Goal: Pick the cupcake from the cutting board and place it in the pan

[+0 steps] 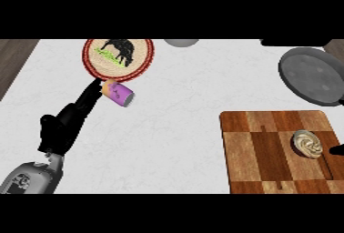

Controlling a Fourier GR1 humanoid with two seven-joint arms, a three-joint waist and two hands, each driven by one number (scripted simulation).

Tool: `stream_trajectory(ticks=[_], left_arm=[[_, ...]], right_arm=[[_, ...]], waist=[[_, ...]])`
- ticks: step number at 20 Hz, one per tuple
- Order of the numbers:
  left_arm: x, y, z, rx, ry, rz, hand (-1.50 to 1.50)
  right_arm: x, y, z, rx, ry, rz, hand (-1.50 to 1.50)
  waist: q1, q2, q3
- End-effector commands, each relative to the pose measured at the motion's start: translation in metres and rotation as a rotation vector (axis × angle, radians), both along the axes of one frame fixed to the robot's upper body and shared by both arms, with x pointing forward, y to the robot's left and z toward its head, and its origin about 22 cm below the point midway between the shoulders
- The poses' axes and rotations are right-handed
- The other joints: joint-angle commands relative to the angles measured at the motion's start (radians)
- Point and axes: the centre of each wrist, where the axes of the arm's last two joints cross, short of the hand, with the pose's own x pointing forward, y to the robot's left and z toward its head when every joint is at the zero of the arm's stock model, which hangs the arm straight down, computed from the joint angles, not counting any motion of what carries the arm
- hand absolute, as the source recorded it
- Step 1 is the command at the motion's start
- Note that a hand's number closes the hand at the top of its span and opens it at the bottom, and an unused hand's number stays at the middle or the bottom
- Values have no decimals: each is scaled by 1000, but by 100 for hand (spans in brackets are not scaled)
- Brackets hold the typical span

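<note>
A cupcake (307, 143) with cream swirled frosting sits on the right part of the checkered wooden cutting board (269, 154). Up at the far right lies the dark grey round pan (312, 75), with nothing in it. Only a black tip of my right hand (337, 149) pokes in at the right edge, just right of the cupcake. On the left side, far from the board, my left hand (57, 132) is open, its straight fingers stretched up toward a purple and orange can (118, 93).
A round woven plate (118, 53) with a black animal picture lies at the back left, just above the can. A grey bowl (181, 42) peeks in at the top edge. White counter runs between the can and the board.
</note>
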Motion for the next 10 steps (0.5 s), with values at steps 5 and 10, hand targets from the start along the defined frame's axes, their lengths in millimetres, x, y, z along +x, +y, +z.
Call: stream_trajectory(ticks=[5,10], left_arm=[[-1,-13,2,2,22,-17,0],[-1,0,-9,4,-11,4,0]], right_arm=[[38,30,37,-70,451,148,-150],[80,91,51,-50,547,193,-150]], waist=[[16,1,1],[3,-1,1]])
